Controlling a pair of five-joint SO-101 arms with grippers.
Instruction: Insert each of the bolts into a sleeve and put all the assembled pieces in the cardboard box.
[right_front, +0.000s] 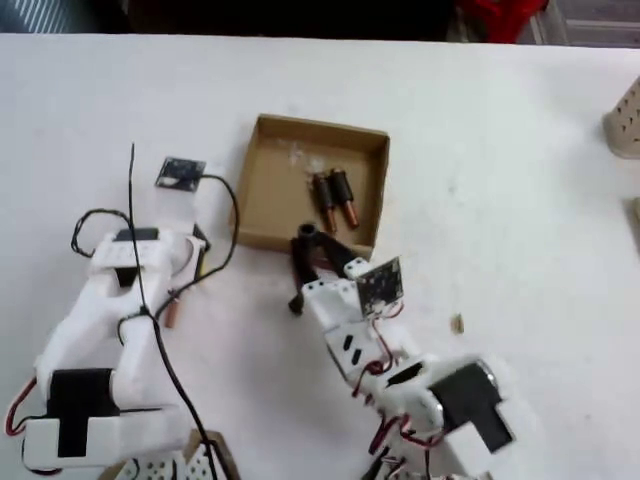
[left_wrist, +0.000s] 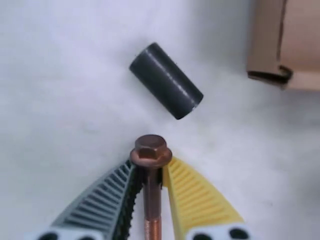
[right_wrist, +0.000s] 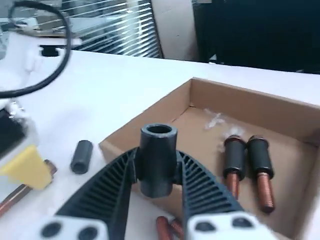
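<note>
White table carries everything. The cardboard box sits about midway between its left and right edges, with two finished pieces lying inside.

The right pincer is closed around the middle of a dark sleeve, held upright with its bore open upward, right at the box's near wall. The wall could catch the fingers on a careless swing and shove the box. The round sleeve may also twist in the grip if a bolt presses in off-centre.

The left pincer, nearer the table's left edge, is nipped tight on a copper bolt just under the head, shank running back between the fingers. The head leads, so the shank cannot enter a bore from this hold. Pushing ahead would probably just knock the loose sleeve lying close in front, and it would roll.
</note>
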